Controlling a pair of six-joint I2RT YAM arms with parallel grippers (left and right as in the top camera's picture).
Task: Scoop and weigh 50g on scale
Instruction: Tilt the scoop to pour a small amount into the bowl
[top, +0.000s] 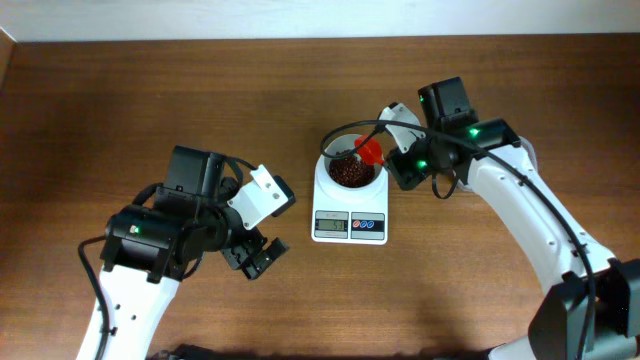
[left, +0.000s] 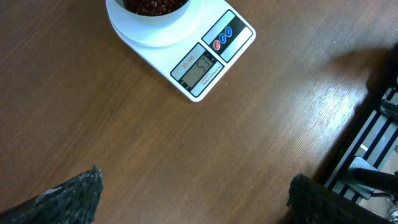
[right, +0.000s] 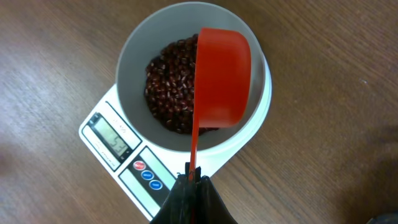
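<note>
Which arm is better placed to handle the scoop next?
Right. The right fingers are shut on the red scoop over the bowl on the scale; the left fingers are open and empty.

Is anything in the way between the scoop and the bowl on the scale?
Nothing visible. The right end effector holds the scoop by its handle directly over the bowl on the scale, above the beans, with nothing between them. The left end effector is open, off to the scale's side.

support: brown wood-grain table (top: 150, 90) | resting on it: white scale (top: 349, 226), near centre, apparently flat
</note>
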